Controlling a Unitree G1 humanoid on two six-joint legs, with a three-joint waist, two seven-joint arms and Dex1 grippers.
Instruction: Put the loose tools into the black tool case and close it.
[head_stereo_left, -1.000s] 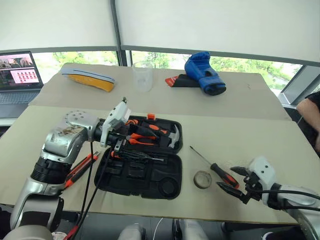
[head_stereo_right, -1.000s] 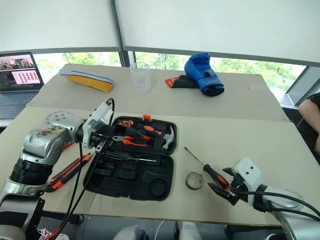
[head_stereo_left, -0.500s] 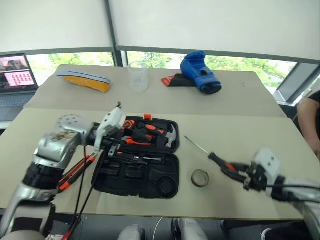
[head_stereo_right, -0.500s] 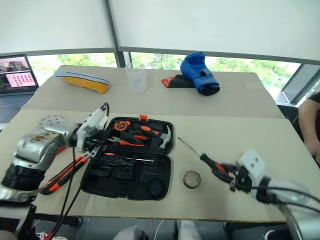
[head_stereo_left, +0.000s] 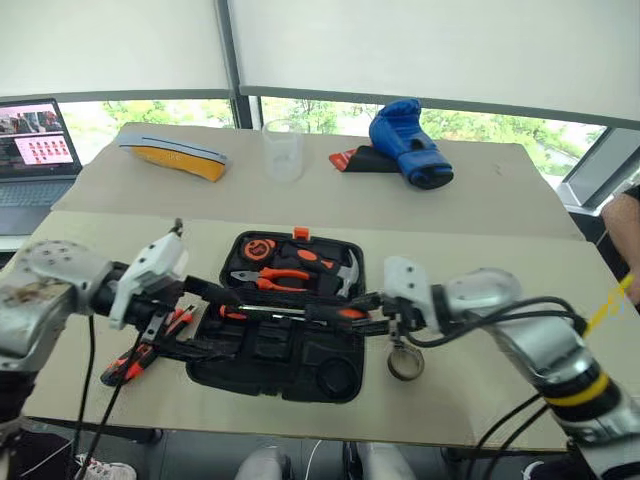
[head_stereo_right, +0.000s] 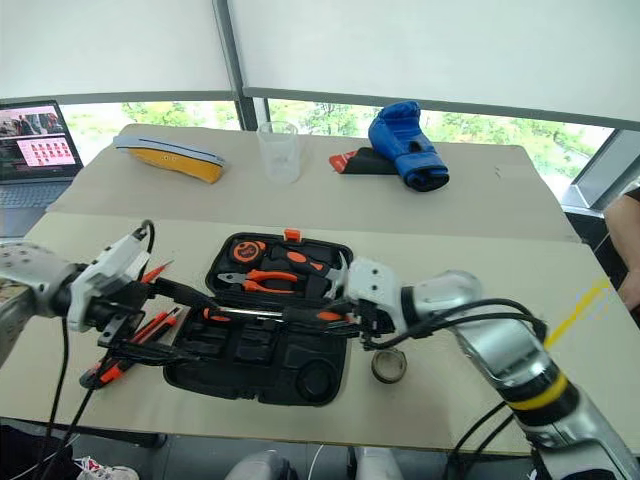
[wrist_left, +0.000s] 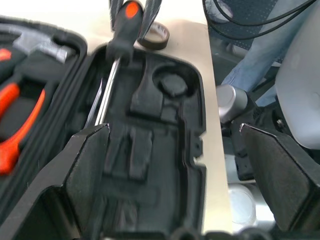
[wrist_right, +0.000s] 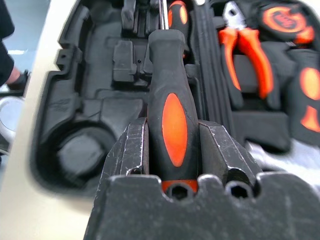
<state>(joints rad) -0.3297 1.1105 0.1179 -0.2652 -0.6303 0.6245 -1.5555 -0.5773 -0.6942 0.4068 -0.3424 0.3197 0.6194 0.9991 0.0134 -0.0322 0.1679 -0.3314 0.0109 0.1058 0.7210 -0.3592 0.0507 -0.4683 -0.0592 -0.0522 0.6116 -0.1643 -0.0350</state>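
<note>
Lifted off the counter (head_stereo_left: 480, 270) a second ago: black-and-orange screwdriver (head_stereo_left: 335, 313), now clamped in the right gripper (head_stereo_left: 392, 318) above the open black tool case (head_stereo_left: 280, 345), ready for seating. Left gripper (head_stereo_left: 190, 320) wide apart, empty, drawn back leftward. Target recess hard to pick out; utility knife (head_stereo_left: 135, 362) partly hidden.

My arms are silver metal, each wrist white-cased. Black cables trail along both. The right forearm (head_stereo_left: 565, 385) wears a yellow band.
</note>
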